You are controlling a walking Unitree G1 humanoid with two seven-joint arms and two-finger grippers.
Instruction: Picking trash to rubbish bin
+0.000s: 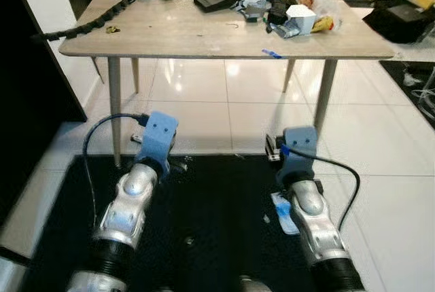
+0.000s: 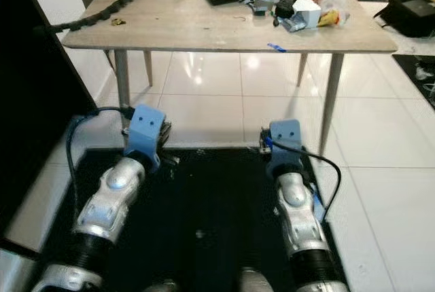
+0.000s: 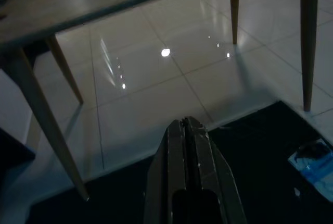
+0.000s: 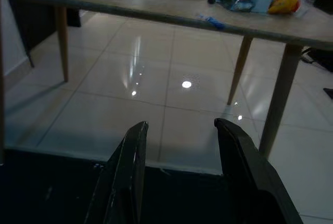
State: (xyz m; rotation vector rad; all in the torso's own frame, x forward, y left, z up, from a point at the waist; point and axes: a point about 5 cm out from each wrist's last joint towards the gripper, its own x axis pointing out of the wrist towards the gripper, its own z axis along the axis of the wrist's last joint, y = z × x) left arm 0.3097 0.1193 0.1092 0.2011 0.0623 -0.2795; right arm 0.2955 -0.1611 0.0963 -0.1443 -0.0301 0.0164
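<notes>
Left wrist view: left gripper (image 3: pixel 188 126) closed, wrapper (image 3: pixel 315 165) seen on black mat (image 3: pixel 260 146) nearby. Right gripper (image 4: pixel 179 127) spread wide above the mat's edge.

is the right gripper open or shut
Open: in the right wrist view the right gripper shows its two black fingers spread, pale floor tiles between them.

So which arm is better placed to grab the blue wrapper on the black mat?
Right. The blue wrapper lies directly beside the right arm, whose gripper is already open; the left gripper is shut and farther off.
</notes>
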